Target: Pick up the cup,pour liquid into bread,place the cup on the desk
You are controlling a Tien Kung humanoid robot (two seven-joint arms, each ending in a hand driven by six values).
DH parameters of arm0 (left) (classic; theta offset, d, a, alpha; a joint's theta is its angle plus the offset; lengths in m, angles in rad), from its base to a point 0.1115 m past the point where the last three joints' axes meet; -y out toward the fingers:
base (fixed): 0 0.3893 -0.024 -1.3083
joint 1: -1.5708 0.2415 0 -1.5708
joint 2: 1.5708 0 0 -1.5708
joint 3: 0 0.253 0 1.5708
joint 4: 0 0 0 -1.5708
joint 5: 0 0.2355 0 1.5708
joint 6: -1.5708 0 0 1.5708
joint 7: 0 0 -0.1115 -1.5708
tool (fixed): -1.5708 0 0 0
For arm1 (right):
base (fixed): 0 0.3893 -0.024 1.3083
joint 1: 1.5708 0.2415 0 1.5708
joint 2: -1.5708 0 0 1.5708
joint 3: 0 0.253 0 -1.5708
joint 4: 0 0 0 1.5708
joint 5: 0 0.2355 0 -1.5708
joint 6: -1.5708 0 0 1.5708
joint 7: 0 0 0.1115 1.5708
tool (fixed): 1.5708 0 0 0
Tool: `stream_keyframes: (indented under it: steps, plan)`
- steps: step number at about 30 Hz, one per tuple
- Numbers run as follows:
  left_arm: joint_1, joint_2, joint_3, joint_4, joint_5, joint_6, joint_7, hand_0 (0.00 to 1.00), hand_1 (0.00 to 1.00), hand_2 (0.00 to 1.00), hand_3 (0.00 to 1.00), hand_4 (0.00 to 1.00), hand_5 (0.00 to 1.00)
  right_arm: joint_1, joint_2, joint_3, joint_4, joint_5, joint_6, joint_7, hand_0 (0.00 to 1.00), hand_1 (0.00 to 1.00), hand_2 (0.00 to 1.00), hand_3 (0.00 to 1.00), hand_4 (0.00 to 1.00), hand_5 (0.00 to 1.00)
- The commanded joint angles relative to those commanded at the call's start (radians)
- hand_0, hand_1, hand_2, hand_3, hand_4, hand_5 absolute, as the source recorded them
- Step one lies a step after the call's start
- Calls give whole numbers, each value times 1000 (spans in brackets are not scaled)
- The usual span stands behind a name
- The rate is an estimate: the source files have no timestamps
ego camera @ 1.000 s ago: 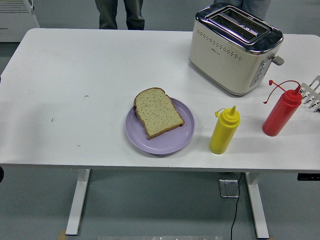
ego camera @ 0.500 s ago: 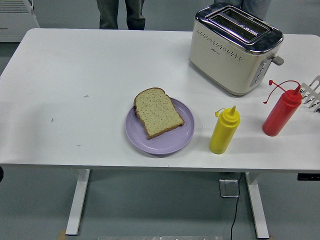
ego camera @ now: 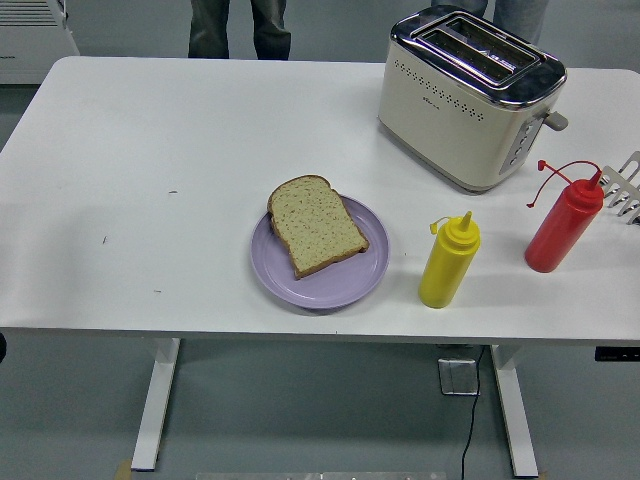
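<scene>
Right hand (ego camera: 625,185) at the edge — fingers spread, holding nothing — just beside red bottle (ego camera: 562,228).

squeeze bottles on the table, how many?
2. Yellow bottle stands right of the purple plate; red bottle is further right, near the toaster.

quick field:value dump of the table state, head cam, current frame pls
table: white
plate: purple, near the front edge
bread: one slice lying on the plate
yellow bottle: upright, right of the plate, cap off on its tether
red bottle: upright, right of the yellow bottle, cap off on its tether
toaster: far right, slots empty
rack: partly visible at the right edge
cup: none visible
robot hands: not in view
person: legs at the far side
</scene>
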Motion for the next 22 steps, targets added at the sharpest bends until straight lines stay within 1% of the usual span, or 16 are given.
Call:
stream_keyframes:
  steps: [22]
  plan:
    - [2, 1, 4, 1, -2, 0, -1, 828, 818, 860, 816, 654, 998, -6, 4, -3, -1, 3, 0, 3, 793, 777, 794, 800, 505, 481]
